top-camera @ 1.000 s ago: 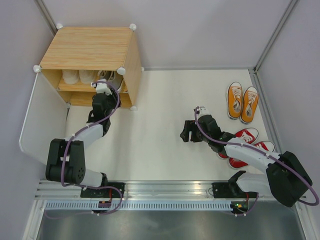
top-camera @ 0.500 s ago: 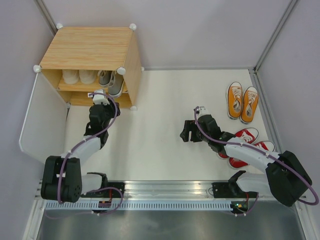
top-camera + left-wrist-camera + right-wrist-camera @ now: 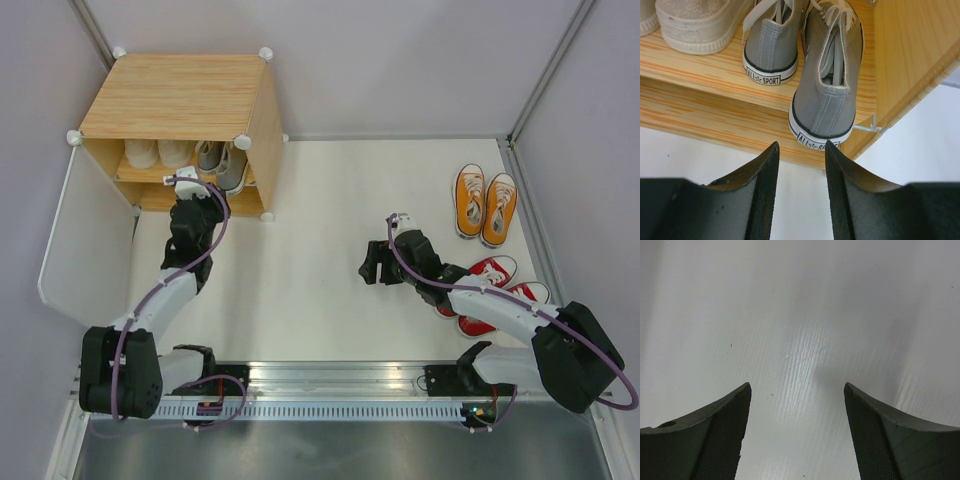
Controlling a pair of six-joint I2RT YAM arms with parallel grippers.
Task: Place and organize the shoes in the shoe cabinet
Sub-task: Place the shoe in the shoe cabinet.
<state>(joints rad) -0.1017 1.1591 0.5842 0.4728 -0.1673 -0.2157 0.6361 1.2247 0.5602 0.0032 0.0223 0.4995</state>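
Observation:
The light-wood shoe cabinet point(image 3: 180, 95) stands at the back left. Its middle shelf point(image 3: 700, 75) holds a cream pair point(image 3: 158, 153) and a grey pair point(image 3: 222, 160). The left grey shoe point(image 3: 771, 50) sits fully on the shelf. The heel of the right grey shoe point(image 3: 832, 95) pokes over the shelf's front edge. My left gripper point(image 3: 801, 147) hovers just in front of that heel, open with a narrow gap and nothing in it. My right gripper point(image 3: 372, 265) is open and empty over bare table. The orange pair point(image 3: 485, 205) and red pair point(image 3: 490, 290) lie on the right.
The cabinet's white door panel point(image 3: 85, 240) is swung open to the left of my left arm. My right forearm lies across part of the red pair. A metal hook point(image 3: 867, 127) sticks out of the cabinet's right wall near the grey heel.
My left gripper has risen in front of the shelf and shifted a little left, leaving the grey shoes there. The right arm has not moved.

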